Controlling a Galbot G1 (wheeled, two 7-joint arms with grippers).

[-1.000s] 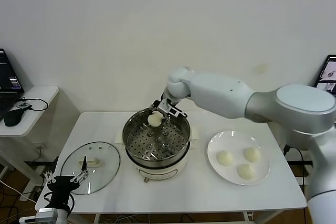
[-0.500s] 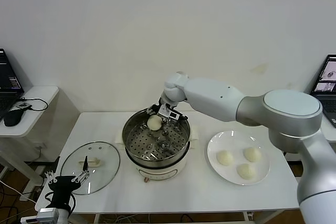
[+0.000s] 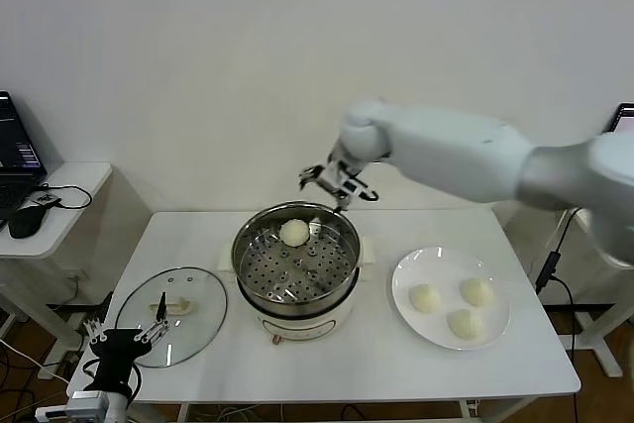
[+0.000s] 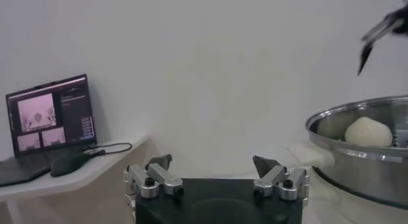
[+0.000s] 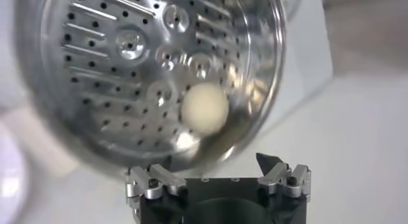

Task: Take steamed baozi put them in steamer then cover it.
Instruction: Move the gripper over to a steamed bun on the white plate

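Round shiny stainless-steel steamer (image 3: 295, 266) at the white table's (image 3: 347, 364) centre, 1 cream-white bun (image 3: 294, 233) on its perforated tray, right gripper (image 3: 338, 183) above its back rim, jaws wide and empty, 3 buns (image 3: 425, 297) on a white plate (image 3: 495, 329) toward the right edge, glass lid (image 3: 193, 322) at the left edge, left gripper (image 3: 124, 336) beside the front-left corner, jaws wide.

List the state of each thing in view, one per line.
Steamer: uncovered, one bun on its tray.
Bun in steamer: resting at the far side, released.
Plate buns: three, waiting on the plate.
Lid: flat on the table, left of the steamer.
Right hand: open, empty, above the steamer's far rim.
Left hand: open, empty, raised near the lid.
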